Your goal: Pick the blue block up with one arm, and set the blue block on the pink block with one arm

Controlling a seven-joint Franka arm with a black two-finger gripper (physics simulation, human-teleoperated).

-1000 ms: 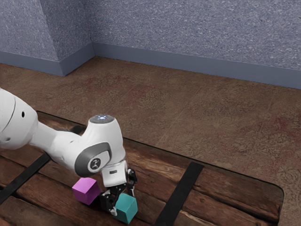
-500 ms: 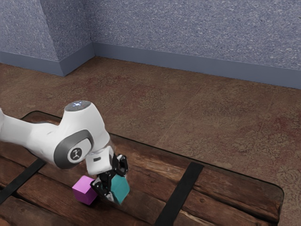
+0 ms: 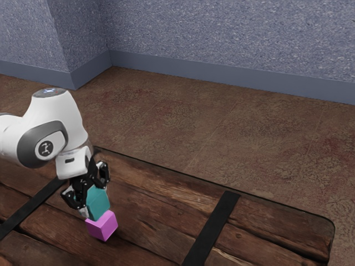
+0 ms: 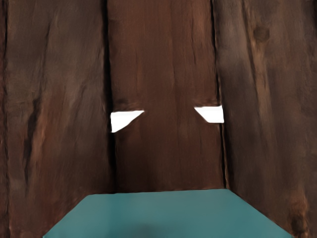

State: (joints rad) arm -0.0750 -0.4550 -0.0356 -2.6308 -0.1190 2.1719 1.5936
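In the exterior view my gripper is shut on the blue block, a teal cube held tilted just above the table. The pink block sits on the wooden table right below it, its top close under the blue block's lower corner; I cannot tell whether they touch. In the wrist view the blue block is the broad teal face under my hand, with dark planks beyond it.
The wooden table has dark planks crossed by a black strip to the exterior view's right and another black strip at the left. Brown floor and a grey wall lie behind.
My arm has swung toward the exterior view's left, carrying the blue block off the table, over and past the pink block's right side to just above it. The pink block has stayed put.
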